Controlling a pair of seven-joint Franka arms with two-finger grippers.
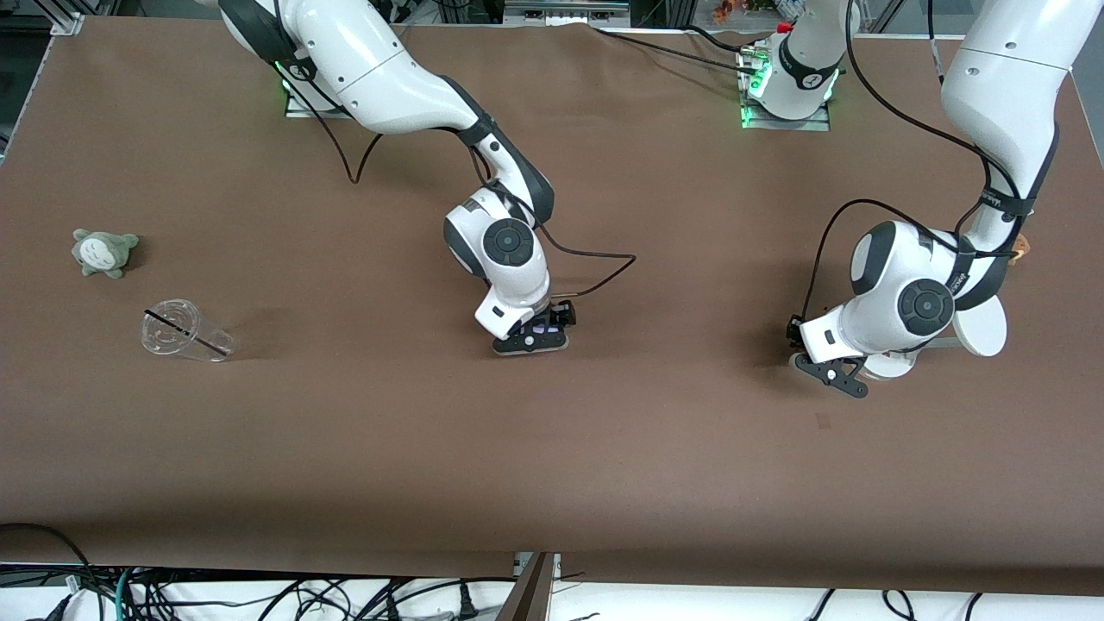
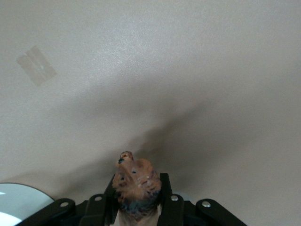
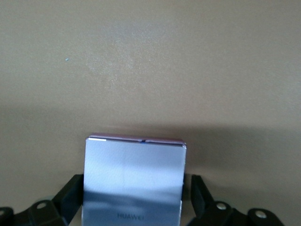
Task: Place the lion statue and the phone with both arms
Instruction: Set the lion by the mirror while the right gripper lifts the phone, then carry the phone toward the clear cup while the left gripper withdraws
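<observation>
The lion statue (image 2: 137, 181), orange-brown with a darker mane, sits between the fingers of my left gripper (image 2: 138, 188), which is shut on it. In the front view this gripper (image 1: 832, 373) is low over the table at the left arm's end, and the statue is hidden under it. The phone (image 3: 134, 179), a pale lavender slab marked HUAWEI, is between the open fingers of my right gripper (image 3: 134, 193). That gripper (image 1: 532, 341) is just above the table's middle, with a bit of the phone (image 1: 545, 329) showing.
A white round-based stand (image 1: 979, 328) stands right beside the left gripper, and its base shows in the left wrist view (image 2: 19, 202). A brown plush (image 1: 1022, 246) peeks from under the left arm. A grey-green plush (image 1: 105, 251) and a tipped clear cup (image 1: 183, 330) lie far out on the right arm's side.
</observation>
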